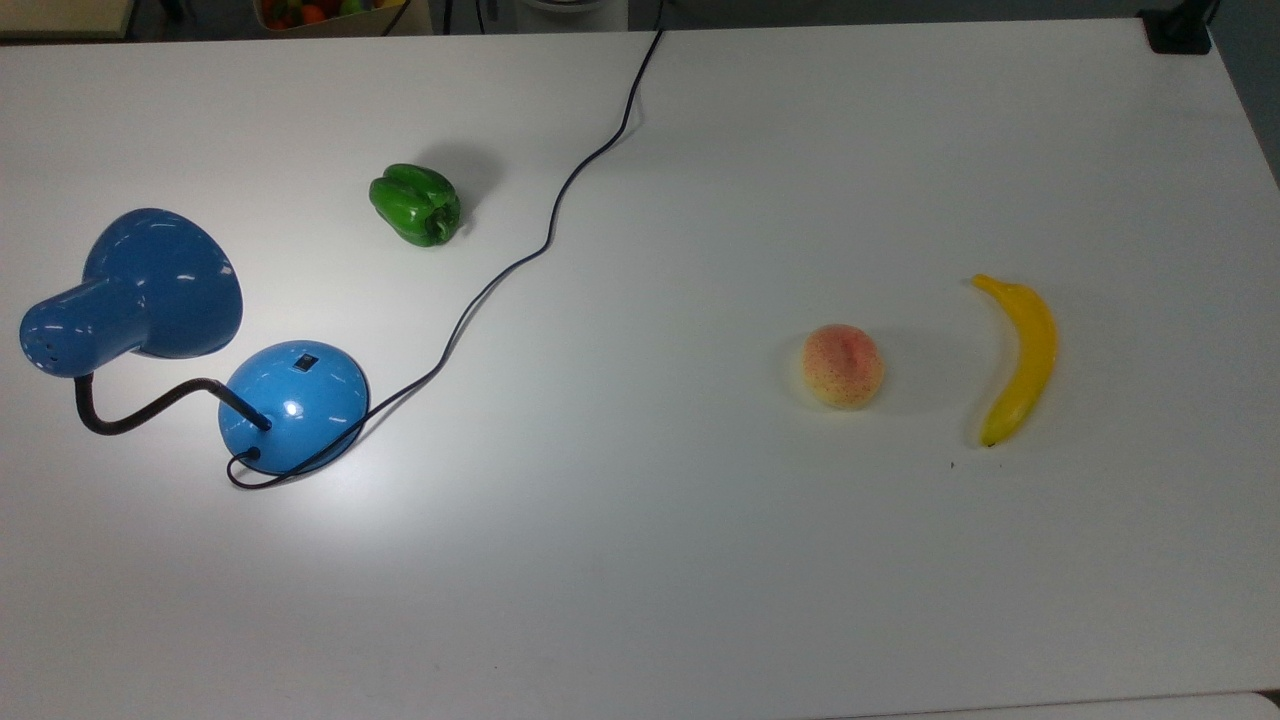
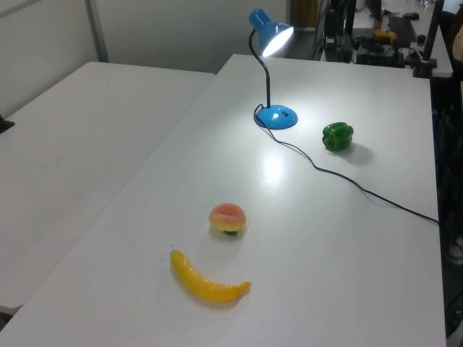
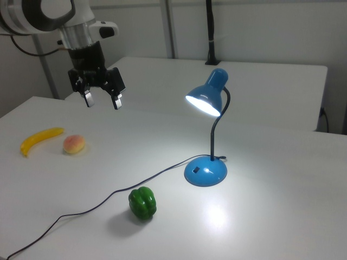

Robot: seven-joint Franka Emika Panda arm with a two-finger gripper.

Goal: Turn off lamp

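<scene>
Black fingers (image 3: 88,99) on my gripper (image 3: 102,101) stand wide apart with nothing between them. It hangs in the air in the right view, pointing down, well above the white table (image 3: 282,216). The arm's white wrist (image 3: 81,32) rises from it toward the right view's top left corner. I can read no words or labels on anything.

Below the gripper in the right view lie a peach (image 3: 74,144) and a yellow banana (image 3: 40,139), near each other but apart. The blue lamp (image 3: 208,135) stands well apart from the gripper, toward the right view's right. Its shade glows white inside and a bright patch lies on the table by the round base. The left view also shows the shade lit. The top view shows the shade's blue back and a small black switch (image 1: 304,362) on top of the base. The black cord (image 1: 520,262) runs from the base to the table's far edge in the top view. A green bell pepper (image 3: 142,203) sits near the cord, not touching it.
</scene>
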